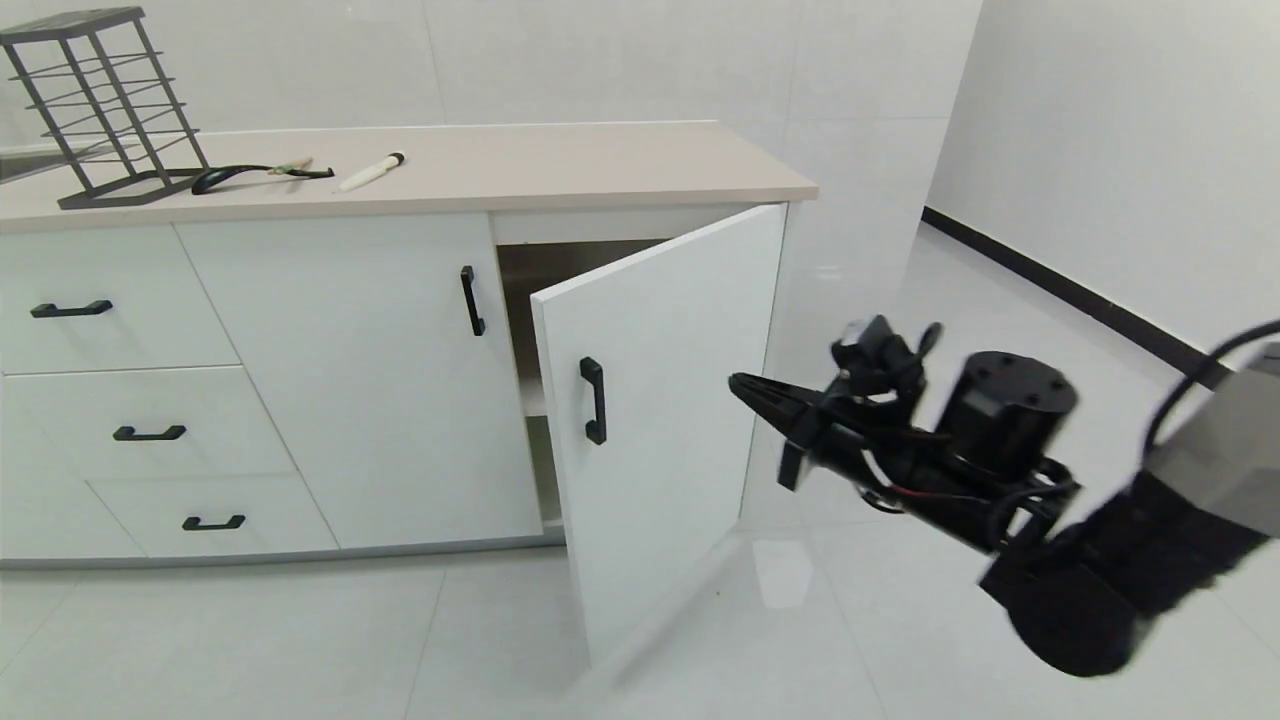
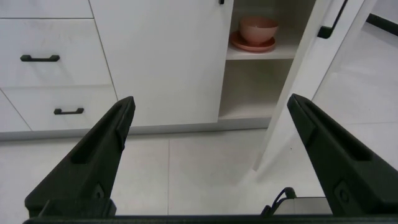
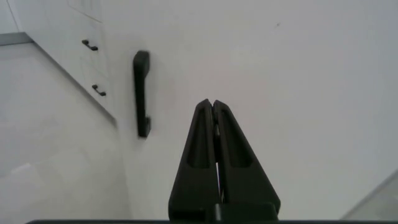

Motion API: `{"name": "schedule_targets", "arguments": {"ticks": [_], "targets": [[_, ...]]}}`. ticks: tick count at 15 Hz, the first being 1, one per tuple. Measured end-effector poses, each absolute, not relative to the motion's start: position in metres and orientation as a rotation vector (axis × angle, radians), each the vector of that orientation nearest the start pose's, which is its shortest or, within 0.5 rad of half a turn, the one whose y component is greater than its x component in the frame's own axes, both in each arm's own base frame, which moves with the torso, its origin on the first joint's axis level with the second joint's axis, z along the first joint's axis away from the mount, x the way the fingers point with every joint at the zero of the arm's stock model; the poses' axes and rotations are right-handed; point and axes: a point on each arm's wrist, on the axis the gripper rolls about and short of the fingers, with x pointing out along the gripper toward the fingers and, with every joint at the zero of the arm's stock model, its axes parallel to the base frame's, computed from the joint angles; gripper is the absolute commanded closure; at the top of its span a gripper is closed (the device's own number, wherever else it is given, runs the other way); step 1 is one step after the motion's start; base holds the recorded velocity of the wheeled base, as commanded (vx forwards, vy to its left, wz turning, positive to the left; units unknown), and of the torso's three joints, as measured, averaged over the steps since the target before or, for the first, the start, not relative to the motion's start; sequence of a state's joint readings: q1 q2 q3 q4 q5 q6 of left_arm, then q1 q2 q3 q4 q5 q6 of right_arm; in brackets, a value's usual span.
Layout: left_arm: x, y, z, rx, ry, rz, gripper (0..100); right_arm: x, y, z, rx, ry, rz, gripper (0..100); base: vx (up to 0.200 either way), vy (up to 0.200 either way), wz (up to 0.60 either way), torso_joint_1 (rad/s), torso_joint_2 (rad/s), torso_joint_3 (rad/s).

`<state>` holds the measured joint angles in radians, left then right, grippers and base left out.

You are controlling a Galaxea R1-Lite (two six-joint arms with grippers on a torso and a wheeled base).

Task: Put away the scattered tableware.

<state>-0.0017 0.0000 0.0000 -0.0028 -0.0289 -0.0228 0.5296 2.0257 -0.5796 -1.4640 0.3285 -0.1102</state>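
The right gripper (image 1: 738,383), pinched shut and empty, is hovering just right of the open cabinet door (image 1: 665,300). A black ladle (image 1: 240,176) and a white-handled utensil (image 1: 371,171) are lying lengthwise on the countertop (image 1: 600,165), up-left of the door, probably nearer the wide-open, empty left gripper (image 2: 211,102).

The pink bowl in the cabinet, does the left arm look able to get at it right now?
Probably yes. The cabinet door stands open, the left gripper is open and faces the shelf, and nothing lies between it and the pink bowl, which sits on a plate.
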Motion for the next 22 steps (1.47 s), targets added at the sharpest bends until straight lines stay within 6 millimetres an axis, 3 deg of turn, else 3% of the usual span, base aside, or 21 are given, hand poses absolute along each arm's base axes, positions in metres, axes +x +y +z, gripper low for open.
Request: {"name": "schedule_targets", "arguments": {"ticks": [3,7,9,12,17,21,22], "targets": [[-0.023,-0.001,0.076,-0.021,-0.002,-0.031,0,0.203,0.111,0.139,-0.109,-0.068,0.799,100,0.0,0.0,0.0,0.0,0.0,0.0],[-0.023,-0.001,0.076,-0.021,-0.001,-0.031,0,0.118,0.045,0.167,-0.118,-0.15,0.638,100,0.0,0.0,0.0,0.0,0.0,0.0],[-0.023,-0.001,0.076,-0.021,-0.001,-0.031,0,0.078,0.026,0.17,-0.129,-0.208,0.566,100,0.0,0.0,0.0,0.0,0.0,0.0],[-0.023,-0.001,0.076,-0.02,-0.001,-0.032,0,0.025,0.01,0.159,-0.153,-0.291,0.443,100,0.0,0.0,0.0,0.0,0.0,0.0],[-0.023,-0.001,0.076,-0.02,-0.001,-0.032,0,-0.018,0.008,0.124,-0.182,-0.335,0.334,100,0.0,0.0,0.0,0.0,0.0,0.0],[-0.023,-0.001,0.076,-0.021,-0.001,-0.031,0,-0.022,0.004,0.082,-0.109,-0.044,0.192,100,0.0,0.0,0.0,0.0,0.0,0.0],[-0.023,-0.001,0.076,-0.021,-0.001,-0.031,0,-0.022,0.003,0.08,-0.094,-0.033,0.152,100,0.0,0.0,0.0,0.0,0.0,0.0]]}}
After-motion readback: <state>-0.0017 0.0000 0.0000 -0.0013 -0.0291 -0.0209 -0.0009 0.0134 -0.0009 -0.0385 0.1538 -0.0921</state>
